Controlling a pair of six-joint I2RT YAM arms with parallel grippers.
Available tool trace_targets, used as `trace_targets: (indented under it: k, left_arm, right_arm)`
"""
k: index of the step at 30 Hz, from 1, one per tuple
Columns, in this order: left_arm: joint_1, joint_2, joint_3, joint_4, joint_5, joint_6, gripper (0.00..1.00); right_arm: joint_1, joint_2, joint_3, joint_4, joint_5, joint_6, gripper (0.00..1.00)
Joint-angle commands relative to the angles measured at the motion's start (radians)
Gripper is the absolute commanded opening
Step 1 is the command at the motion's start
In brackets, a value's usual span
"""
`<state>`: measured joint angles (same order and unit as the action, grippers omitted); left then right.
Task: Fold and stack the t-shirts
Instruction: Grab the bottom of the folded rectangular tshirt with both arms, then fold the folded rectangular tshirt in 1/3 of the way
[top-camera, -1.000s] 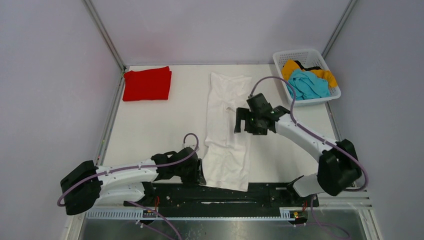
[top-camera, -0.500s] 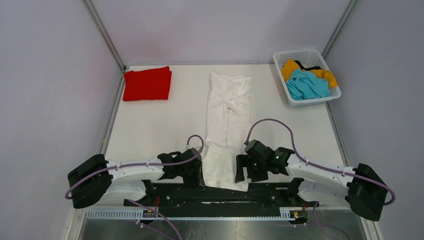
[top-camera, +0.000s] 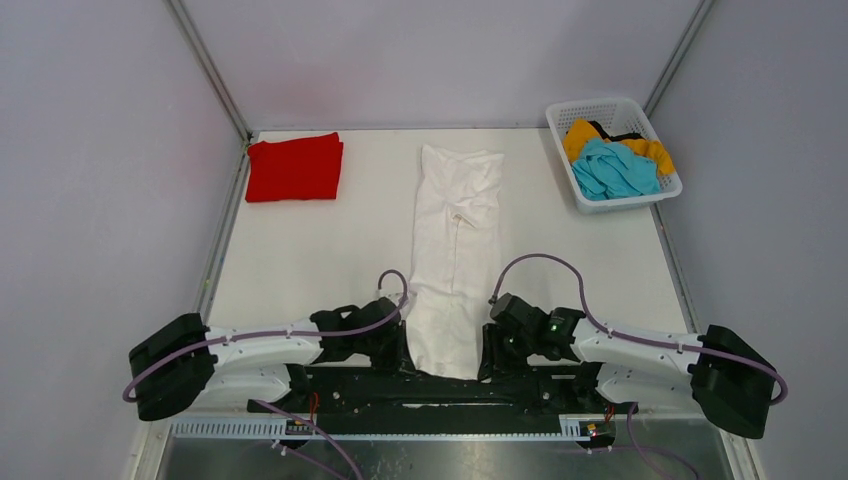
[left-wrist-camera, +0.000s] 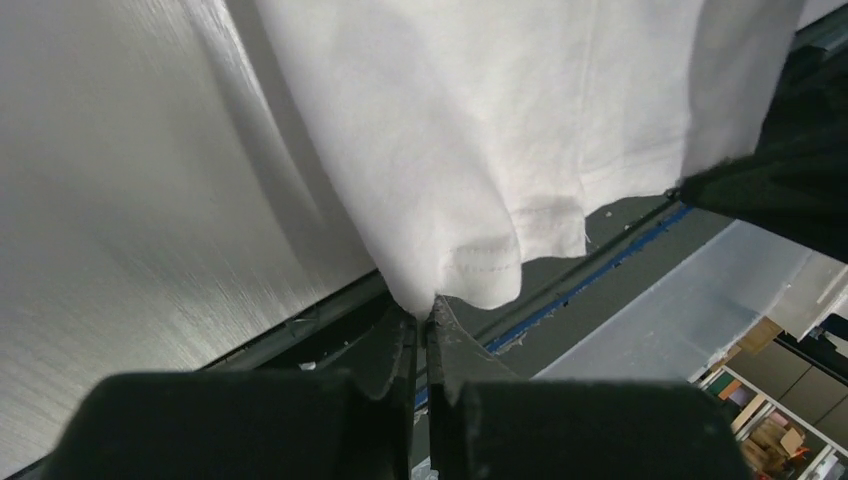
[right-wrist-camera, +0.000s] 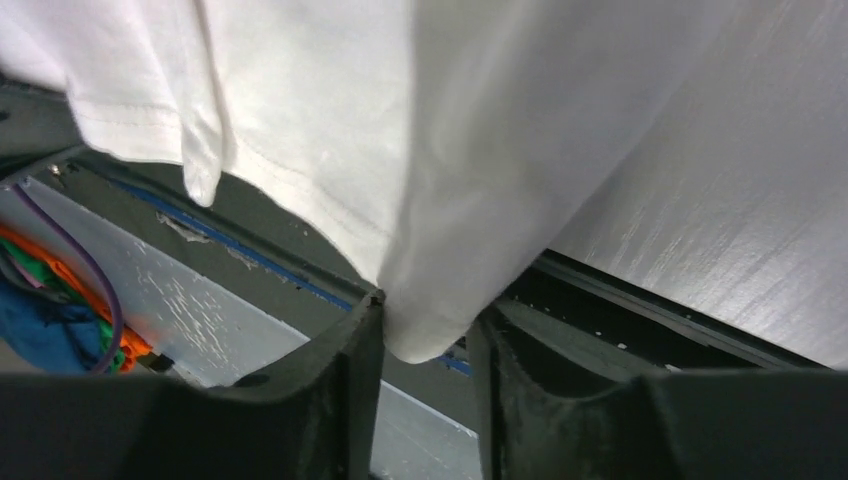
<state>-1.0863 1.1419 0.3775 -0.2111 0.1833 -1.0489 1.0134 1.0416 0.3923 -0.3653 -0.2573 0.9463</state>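
The fingers (left-wrist-camera: 385, 350) of my left gripper (left-wrist-camera: 425, 335) are shut together in the left wrist view, pinching the near left hem corner of the white t-shirt (left-wrist-camera: 450, 130). The corner hangs just past the near edge of the table (left-wrist-camera: 120, 200), above the dark frame rail, so the grip sits where the cloth is free of the surface. A pinch right at the stitched hem should let me carry that end without bunching.

In the right wrist view, the right gripper (right-wrist-camera: 428, 345) has its two fingers (right-wrist-camera: 355, 350) standing apart, with the folded near right corner of the shirt dropped into the gap. The cloth touches one finger, but I judge it is not yet clamped. That corner overhangs the edge too, so closing should meet only fabric.

From the top external view, the white shirt lies as a long narrow strip down the middle of the table, both grippers at its near end, one on each side. The tabletop lies bare along both sides of the strip and beyond its far end, which gives room to carry the near end away from me. The red t-shirt (top-camera: 295, 167) lies folded at the far left corner, well apart. The basket (top-camera: 560, 115) at the far right holds the teal shirt (top-camera: 612, 168) and the orange-yellow shirt (top-camera: 580, 133).
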Motion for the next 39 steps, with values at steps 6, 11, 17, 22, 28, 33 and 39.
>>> trace_targets:
  k: [6, 11, 17, 22, 28, 33, 39]
  left_arm:
    - [-0.057, -0.142, -0.052, 0.042, 0.064, -0.051, 0.0]
    - [-0.101, -0.221, -0.071, 0.038, 0.138, -0.083, 0.0]
    - [-0.125, -0.232, -0.049, 0.024, 0.141, -0.102, 0.0]
    - [-0.109, -0.162, 0.061, -0.066, 0.026, -0.027, 0.0]
    - [0.014, -0.122, 0.165, -0.097, -0.035, 0.075, 0.0]
    - [0.161, -0.013, 0.267, -0.05, -0.003, 0.168, 0.0]
    - [0.28, 0.145, 0.397, -0.013, -0.039, 0.201, 0.0]
  right_arm:
    - [0.053, -0.019, 0.01, -0.053, -0.029, 0.016, 0.03]
    - [0.068, -0.175, -0.009, -0.173, -0.068, 0.028, 0.02]
    - [0.068, -0.245, -0.029, -0.126, -0.086, 0.046, 0.02]
    - [0.066, -0.218, -0.011, -0.055, -0.052, 0.05, 0.01]
    - [0.004, -0.229, 0.05, -0.069, 0.093, 0.006, 0.0]
    - [-0.146, -0.217, 0.089, -0.024, 0.101, -0.062, 0.0]
    - [-0.288, -0.081, 0.2, 0.021, 0.115, -0.173, 0.0]
